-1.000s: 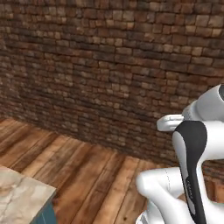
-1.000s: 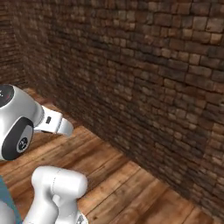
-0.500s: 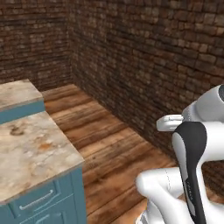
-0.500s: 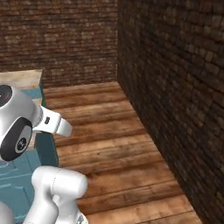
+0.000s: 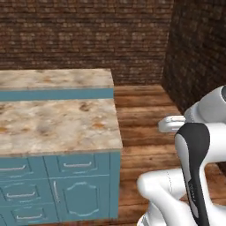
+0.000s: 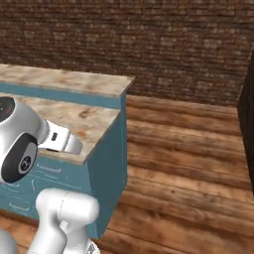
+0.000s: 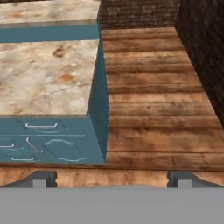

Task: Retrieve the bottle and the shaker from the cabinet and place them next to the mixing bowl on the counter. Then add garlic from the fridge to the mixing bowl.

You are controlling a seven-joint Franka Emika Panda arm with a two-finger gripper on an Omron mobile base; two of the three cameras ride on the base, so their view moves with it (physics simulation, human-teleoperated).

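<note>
Counter: we see the beige-and-brown marbled stone counter (image 5: 57, 126) over teal drawers (image 5: 26, 167).
End effector: our end effector (image 7: 111, 178), fingertips (image 7: 41, 178) wide apart, empty, right of the counter's corner.
Floor: wooden plank floor (image 6: 188, 163) right of the counter.

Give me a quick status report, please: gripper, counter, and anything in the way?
Gripper open, holding nothing. Counter ahead to the left, teal drawers under it. Wooden floor and brick wall beyond.

Light: even, flat, no clear source.
Shadows: faint; brick wall (image 5: 194, 53) at right dark.
Glare: none.
Sharpness: soft, blocky; surface (image 5: 57, 123) marbling smeared.
</note>
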